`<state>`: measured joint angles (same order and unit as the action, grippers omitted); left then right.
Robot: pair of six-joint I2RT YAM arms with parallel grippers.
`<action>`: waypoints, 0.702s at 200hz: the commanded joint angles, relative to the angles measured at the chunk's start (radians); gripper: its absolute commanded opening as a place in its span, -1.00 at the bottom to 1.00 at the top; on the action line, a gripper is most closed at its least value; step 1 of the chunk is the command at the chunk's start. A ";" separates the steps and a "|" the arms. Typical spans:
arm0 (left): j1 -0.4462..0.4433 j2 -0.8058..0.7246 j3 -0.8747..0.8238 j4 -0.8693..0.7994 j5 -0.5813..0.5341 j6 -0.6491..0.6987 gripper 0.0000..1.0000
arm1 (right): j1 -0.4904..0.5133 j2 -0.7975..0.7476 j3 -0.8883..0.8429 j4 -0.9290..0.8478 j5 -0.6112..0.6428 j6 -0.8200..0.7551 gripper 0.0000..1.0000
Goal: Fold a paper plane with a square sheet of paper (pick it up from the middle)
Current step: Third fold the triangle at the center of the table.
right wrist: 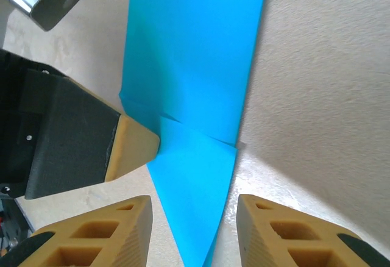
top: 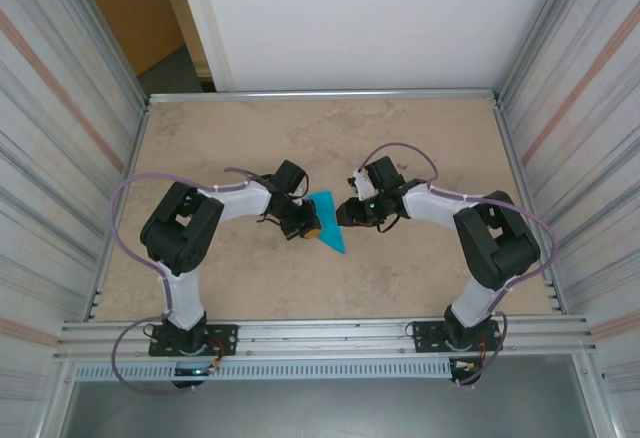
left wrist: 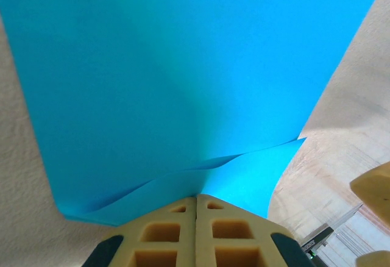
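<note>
Field notes, from the near edge of the bench (top: 420, 138).

- Left claw (top: 308, 226): the landmark, roughly mid-bench. Its two tan fingers are pressed together with no gap, clamped on an edge of the teal paper (top: 328, 222). Its own camera shows this plainly: the left claw (left wrist: 196, 203) is shut, and the paper (left wrist: 183, 84) fans away from the tips.
- Paper: already folded, no longer a flat square. From above it reads as a narrow wedge starting at the left claw and running to a point on the side nearer the arm bases. A second layer overlaps just ahead of the left claw's tips, and that flap's edge lifts a little off the layer below.
- I cannot tell whether the paper lies fully flat on the bench or is held slightly off it.
- Right claw (top: 346, 212): directly across the paper from the left claw, facing it. Its wrist camera shows the right claw (right wrist: 195, 218) with fingers apart. They straddle the narrow end of the paper (right wrist: 195, 66), with bench visible on both sides and neither finger touching it.
- In that view one left claw fingertip (right wrist: 137, 148) meets the paper's edge.
</note>
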<state>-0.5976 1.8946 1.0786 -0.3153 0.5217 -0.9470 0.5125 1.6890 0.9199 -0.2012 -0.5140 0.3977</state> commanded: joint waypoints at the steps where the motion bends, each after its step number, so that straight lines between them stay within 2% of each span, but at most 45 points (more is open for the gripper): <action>1: -0.008 0.055 -0.032 -0.067 -0.071 0.013 -0.91 | 0.000 -0.041 -0.015 -0.032 -0.010 0.042 -0.27; 16: -0.007 0.054 -0.033 -0.064 -0.070 0.013 -0.91 | 0.014 -0.043 -0.013 -0.031 -0.051 0.031 -0.40; 43: -0.007 0.054 -0.034 -0.056 -0.068 0.011 -0.92 | 0.057 -0.025 0.002 -0.045 -0.065 -0.005 -0.47; 91: -0.007 0.055 -0.041 -0.047 -0.065 0.011 -0.93 | 0.093 0.040 0.024 -0.048 -0.110 -0.034 -0.75; 140: -0.006 0.057 -0.046 -0.045 -0.063 0.011 -0.95 | 0.095 0.093 0.039 -0.030 -0.172 -0.037 -0.86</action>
<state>-0.5976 1.8946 1.0767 -0.3107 0.5224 -0.9470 0.6029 1.7546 0.9215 -0.2260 -0.6300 0.3813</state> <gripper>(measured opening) 0.049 0.077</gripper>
